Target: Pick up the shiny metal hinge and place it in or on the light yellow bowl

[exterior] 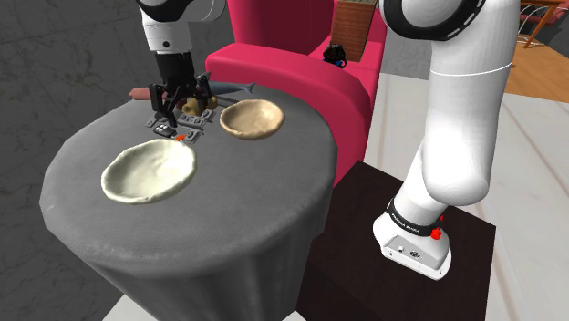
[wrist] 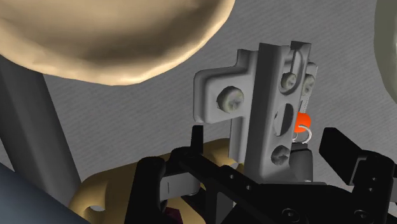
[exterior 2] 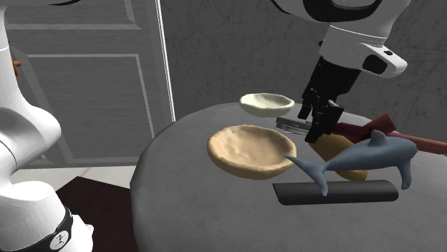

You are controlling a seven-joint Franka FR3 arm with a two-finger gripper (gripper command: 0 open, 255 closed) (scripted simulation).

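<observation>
In the shoulder view the pale yellow bowl [exterior: 149, 170] sits toward the worktop's [exterior: 228, 219] left edge. Just beyond it, near the far edge, the pincer [exterior: 178, 114] is down at the surface. Its fingers are spread and stand either side of the grey metal hinge [exterior: 170, 129], which rests on the worktop. In the wrist view the hinge [wrist: 267, 108] lies between the fingers [wrist: 340, 153], with a sliver of gap at one side. Whether the other finger touches it is hard to tell. A small orange tag [wrist: 303, 121] peeks from behind the hinge. Right of the pincer lies a tan bowl [exterior: 252, 119]. The shark toy [exterior: 232, 88] at the far edge is partly hidden by the pincer.
</observation>
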